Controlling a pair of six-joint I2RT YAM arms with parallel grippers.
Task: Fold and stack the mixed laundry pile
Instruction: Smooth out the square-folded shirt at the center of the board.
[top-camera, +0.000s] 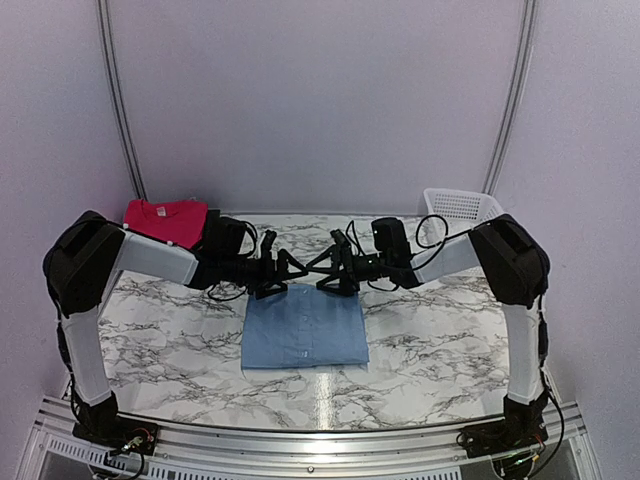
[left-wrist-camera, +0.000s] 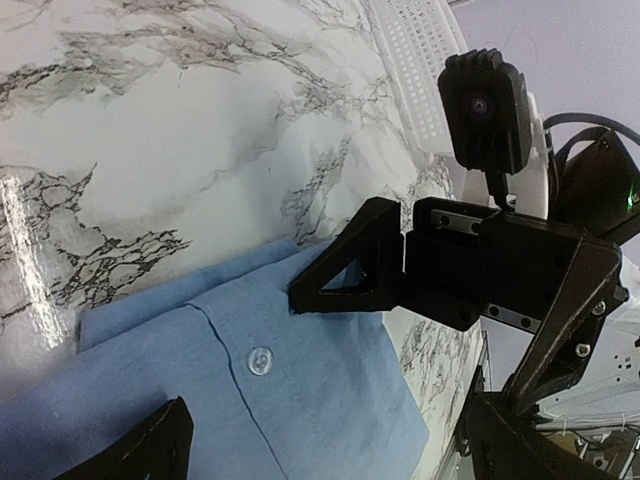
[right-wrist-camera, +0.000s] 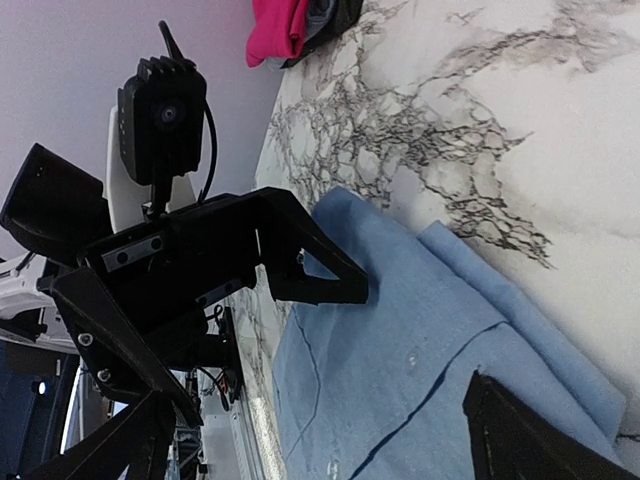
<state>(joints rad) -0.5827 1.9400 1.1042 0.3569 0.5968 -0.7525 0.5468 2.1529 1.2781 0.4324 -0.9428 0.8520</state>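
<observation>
A light blue collared shirt (top-camera: 305, 328) lies folded in a flat rectangle at the table's middle. It also shows in the left wrist view (left-wrist-camera: 300, 400) and the right wrist view (right-wrist-camera: 400, 360). My left gripper (top-camera: 290, 272) and right gripper (top-camera: 330, 272) face each other tip to tip over the shirt's far edge. Both are open and empty, the left (left-wrist-camera: 325, 445) and the right (right-wrist-camera: 330, 450) each spread above the blue cloth. A folded pink-red T-shirt (top-camera: 165, 220) lies at the back left, with a dark piece (right-wrist-camera: 335, 12) beside it. A blue denim piece shows there too.
A white slatted basket (top-camera: 460, 207) stands at the back right corner and shows in the left wrist view (left-wrist-camera: 420, 50). The marble table (top-camera: 450, 340) ends at a metal rail in front. Purple walls close in the back and sides.
</observation>
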